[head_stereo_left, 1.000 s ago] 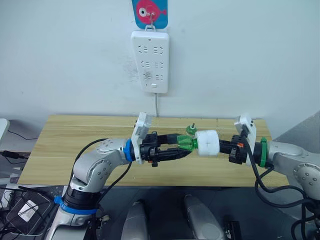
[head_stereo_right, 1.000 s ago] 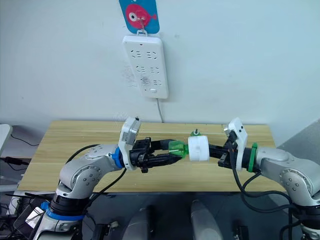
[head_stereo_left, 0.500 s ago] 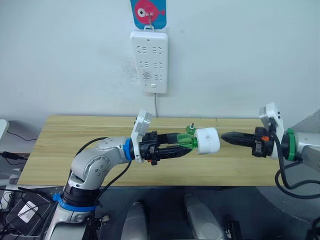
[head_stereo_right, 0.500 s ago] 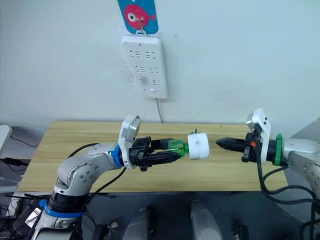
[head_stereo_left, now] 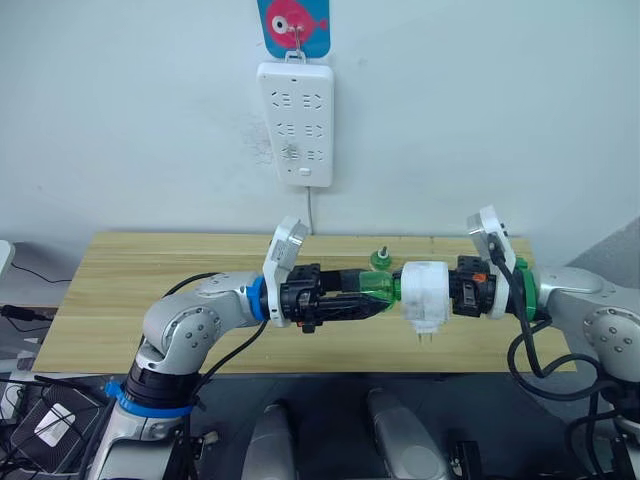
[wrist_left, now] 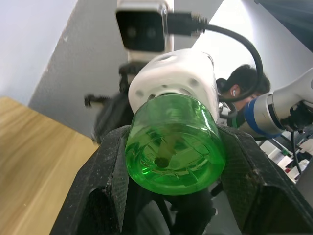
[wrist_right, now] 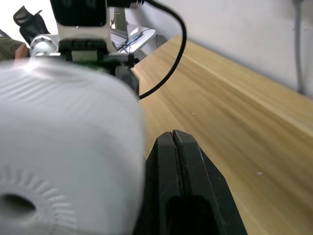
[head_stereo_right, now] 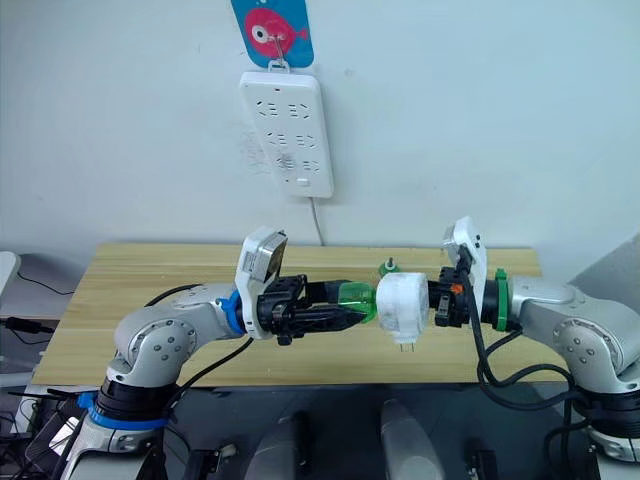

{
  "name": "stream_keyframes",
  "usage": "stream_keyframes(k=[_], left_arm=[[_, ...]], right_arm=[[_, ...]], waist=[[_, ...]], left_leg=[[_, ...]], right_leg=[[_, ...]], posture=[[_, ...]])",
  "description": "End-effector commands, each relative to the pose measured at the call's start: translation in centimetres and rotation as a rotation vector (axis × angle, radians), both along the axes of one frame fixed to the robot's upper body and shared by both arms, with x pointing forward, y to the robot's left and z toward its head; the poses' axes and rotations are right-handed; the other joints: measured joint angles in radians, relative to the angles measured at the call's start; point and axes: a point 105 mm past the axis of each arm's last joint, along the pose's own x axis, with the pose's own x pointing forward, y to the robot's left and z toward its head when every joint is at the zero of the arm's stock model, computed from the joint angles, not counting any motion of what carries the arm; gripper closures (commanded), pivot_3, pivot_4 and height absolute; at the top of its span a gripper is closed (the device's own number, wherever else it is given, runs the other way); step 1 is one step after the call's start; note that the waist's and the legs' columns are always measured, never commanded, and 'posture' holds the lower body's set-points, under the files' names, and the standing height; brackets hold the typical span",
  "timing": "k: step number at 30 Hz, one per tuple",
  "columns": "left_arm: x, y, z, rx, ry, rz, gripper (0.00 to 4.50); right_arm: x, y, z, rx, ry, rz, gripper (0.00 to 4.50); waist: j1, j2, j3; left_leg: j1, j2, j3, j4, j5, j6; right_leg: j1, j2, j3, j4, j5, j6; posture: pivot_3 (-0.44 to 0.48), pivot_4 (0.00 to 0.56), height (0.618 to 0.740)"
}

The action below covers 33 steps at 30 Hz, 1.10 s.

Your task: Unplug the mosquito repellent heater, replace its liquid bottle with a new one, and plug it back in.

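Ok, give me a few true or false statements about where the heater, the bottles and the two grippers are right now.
1. The left gripper is shut on the green bottle. True.
2. The mosquito repellent heater is plugged into the power strip. False: it is held in the air between the grippers, above the table.
3. The heater's prongs point downward. True.
4. The other green bottle lies on the floor. False: it stands on the table behind the heater.

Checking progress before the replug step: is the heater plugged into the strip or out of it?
Out. The mosquito repellent heater is held in mid-air above the table, prongs bare and pointing down, far from the power strip on the wall.
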Motion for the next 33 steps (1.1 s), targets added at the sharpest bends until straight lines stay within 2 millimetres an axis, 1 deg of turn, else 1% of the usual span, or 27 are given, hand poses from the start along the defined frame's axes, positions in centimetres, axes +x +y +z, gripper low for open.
stream_keyframes(k=[1,3,6,12,16,19,22,33], left_arm=[[0.4,0.2,0.3,0.004,-0.045,0.047,2.22],[0.9,0.2,0.3,0.001,-0.061,0.073,2.22],[0.9,0.1,0.3,0.003,-0.074,0.075,2.22],[1.0,-0.2,0.0,0.0,-0.091,0.09,2.22],[1.0,-0.3,-0.1,0.003,-0.11,0.098,2.22],[1.3,-0.4,0.1,-0.011,-0.121,0.114,2.22],[1.5,-0.5,0.2,-0.015,-0.139,0.129,2.22],[1.8,-0.5,-0.1,-0.025,-0.182,0.158,2.22]], right_arm=[[-1.6,0.7,1.9,0.03,-0.059,0.068,4.5],[-1.8,0.7,2.3,0.03,-0.064,0.066,4.5],[-1.7,0.7,2.6,0.034,-0.069,0.058,4.5],[-1.8,0.6,2.7,0.024,-0.078,0.053,4.5],[-1.6,0.5,2.4,-0.007,-0.103,0.05,4.5],[-1.1,0.2,1.2,-0.079,-0.145,0.05,4.5],[-0.8,0.1,0.5,-0.116,-0.178,0.061,4.5],[-0.8,-0.2,-0.2,-0.157,-0.244,0.084,4.5]], waist=[[0.0,0.0,0.0],[-0.001,0.0,0.0],[-0.001,0.0,0.0],[-0.001,0.0,0.0],[-0.001,0.0,0.0],[-0.001,0.0,0.0],[-0.001,0.0,0.0],[-0.001,0.0,0.0]], left_leg=[[0.0,0.0,0.0,0.0,0.0,0.0],[0.0,0.0,0.0,0.0,0.0,0.0],[0.0,0.0,0.0,0.0,0.0,0.0],[0.0,0.0,0.0,0.0,0.0,0.0],[0.0,0.0,0.0,0.0,0.0,0.0],[0.0,0.0,0.0,0.0,0.0,0.0],[0.0,0.0,0.0,0.0,0.0,0.0],[0.0,0.0,0.0,0.0,0.0,0.0]], right_leg=[[0.0,0.0,0.0,0.0,0.0,0.0],[0.0,0.0,0.0,0.0,0.0,0.0],[0.0,0.0,0.0,0.0,0.0,0.0],[0.0,0.0,0.0,0.0,0.0,0.0],[0.0,0.0,0.0,0.0,0.0,0.0],[0.0,0.0,0.0,0.0,0.0,0.0],[0.0,0.0,0.0,-0.001,0.0,0.0],[0.0,0.0,0.0,0.0,0.0,0.0]], posture=[[-0.255,0.239,0.736],[-0.257,0.24,0.736],[-0.259,0.241,0.736],[-0.259,0.246,0.736],[-0.258,0.247,0.736],[-0.258,0.247,0.736],[-0.256,0.246,0.736],[-0.257,0.245,0.736]])
